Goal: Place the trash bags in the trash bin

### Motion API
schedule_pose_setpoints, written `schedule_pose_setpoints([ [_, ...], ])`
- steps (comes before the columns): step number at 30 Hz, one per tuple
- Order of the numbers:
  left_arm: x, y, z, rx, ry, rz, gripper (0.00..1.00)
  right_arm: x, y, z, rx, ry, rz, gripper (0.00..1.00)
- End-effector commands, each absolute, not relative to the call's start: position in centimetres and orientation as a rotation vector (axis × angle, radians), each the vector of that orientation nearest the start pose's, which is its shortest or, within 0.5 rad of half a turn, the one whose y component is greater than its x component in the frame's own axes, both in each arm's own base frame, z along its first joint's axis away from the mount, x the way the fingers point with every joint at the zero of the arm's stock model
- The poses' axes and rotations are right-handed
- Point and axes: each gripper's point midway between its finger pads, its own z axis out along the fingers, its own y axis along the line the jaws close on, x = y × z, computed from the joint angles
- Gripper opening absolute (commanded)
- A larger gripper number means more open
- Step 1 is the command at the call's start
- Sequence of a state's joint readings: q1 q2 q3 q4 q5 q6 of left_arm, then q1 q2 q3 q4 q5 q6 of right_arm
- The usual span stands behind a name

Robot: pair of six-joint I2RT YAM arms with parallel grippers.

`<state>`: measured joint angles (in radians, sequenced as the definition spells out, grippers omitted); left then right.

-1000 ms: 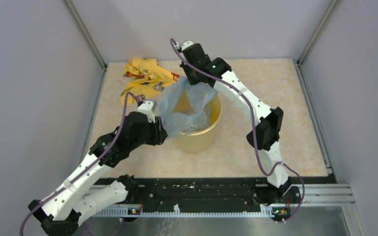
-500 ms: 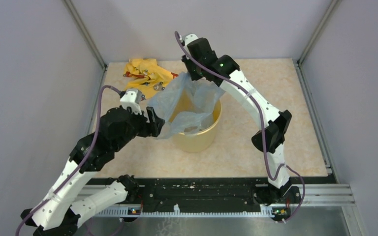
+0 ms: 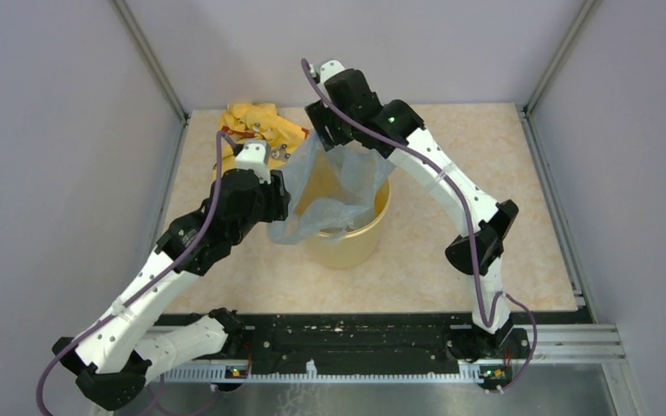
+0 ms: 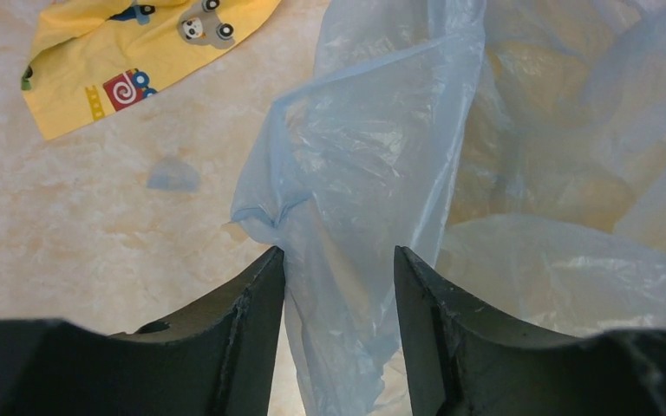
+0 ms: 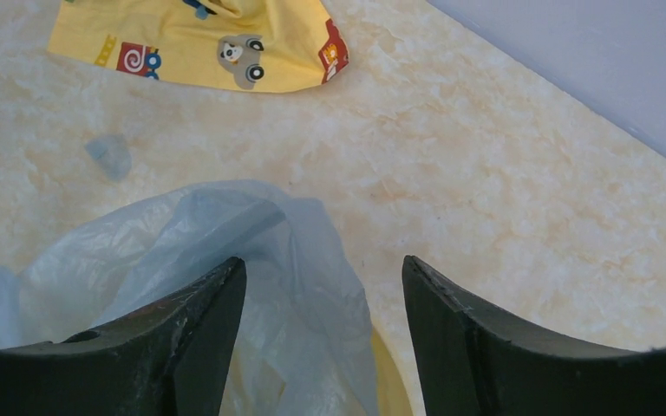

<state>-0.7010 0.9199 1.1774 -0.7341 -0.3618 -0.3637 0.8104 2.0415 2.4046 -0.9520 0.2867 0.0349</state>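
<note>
The pale blue-grey trash bag (image 3: 334, 186) is draped over and into the pale yellow trash bin (image 3: 360, 238), its left side spilling past the rim. My left gripper (image 3: 279, 204) is at the bag's left edge. In the left wrist view its jaws (image 4: 338, 251) stand apart with a hanging fold of the film (image 4: 373, 156) loose between them, brushing the left finger (image 4: 256, 295). My right gripper (image 3: 323, 137) hovers over the bin's far rim. It is open (image 5: 323, 260), with the bag (image 5: 182, 234) below it and a sliver of the bin's rim (image 5: 390, 381) showing.
A yellow printed cloth (image 3: 256, 130) lies crumpled at the back left of the table, close behind the bin. A small blue plastic scrap (image 4: 172, 176) lies on the marbled tabletop between cloth and bin. Grey walls close in three sides.
My right gripper has opened and let go of the bag's far edge. My left gripper swung out left, then came back to the bag's left edge. The bag has spread further left over the bin.
</note>
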Motion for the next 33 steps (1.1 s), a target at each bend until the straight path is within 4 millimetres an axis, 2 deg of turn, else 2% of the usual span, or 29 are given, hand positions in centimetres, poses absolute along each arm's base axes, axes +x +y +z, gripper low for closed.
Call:
schedule_pose_setpoints([
  [1,26.5,-13.6,32.4,0.054,1.923,-0.259,0.55,37.4,33.2,39.5,-0.59,1.903,0.206,0.7],
  [6,27.1,-11.9,32.4,0.016,1.913,-0.179,0.6,35.6,31.9,41.7,-0.577,1.87,0.197,0.81],
  [13,27.6,-13.0,31.8,0.094,1.931,-0.215,0.71,33.6,29.8,43.5,-0.549,1.86,0.177,0.87],
  [19,28.6,-12.2,31.2,0.064,1.94,-0.199,0.71,31.5,26.6,42.5,-0.507,1.936,0.128,0.87],
  [23,29.2,-12.0,30.6,0.058,1.956,-0.222,0.68,29.1,24.6,41.8,-0.485,1.98,0.175,0.87],
  [27,29.2,-12.3,29.9,0.068,1.978,-0.257,0.65,26.8,23.7,40.3,-0.473,2.023,0.261,0.88],
  [30,29.3,-12.5,29.4,0.064,1.986,-0.281,0.57,25.3,23.5,39.2,-0.455,2.049,0.339,0.87],
  [33,29.5,-12.6,29.0,0.061,1.994,-0.298,0.47,24.2,23.4,38.3,-0.434,2.067,0.395,0.81],
])
